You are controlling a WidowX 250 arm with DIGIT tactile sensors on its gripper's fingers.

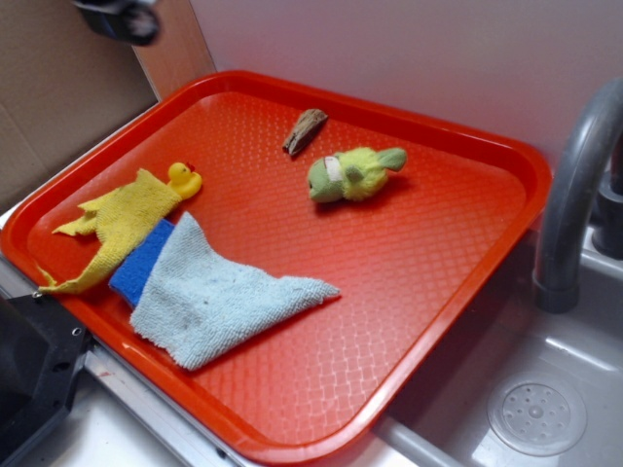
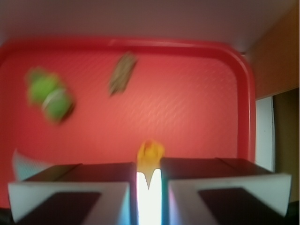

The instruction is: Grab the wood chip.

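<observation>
Red and finely textured, the tray [image 1: 419,292] sits beside a sink, and on it the wood chip [image 1: 305,130] lies flat near the far rim, its long axis running diagonally, one end toward that rim and the other toward the tray middle. Just beside the wood chip, nearer the tray center, rests the green plush toy [image 1: 352,173]; well apart from the chip lie a yellow duck cloth [image 1: 131,216] and a grey towel [image 1: 219,297]. The gripper [image 2: 148,187] hovers high above the tray, far from the chip, its jaws nearly together with only a narrow slit and nothing between them.
</observation>
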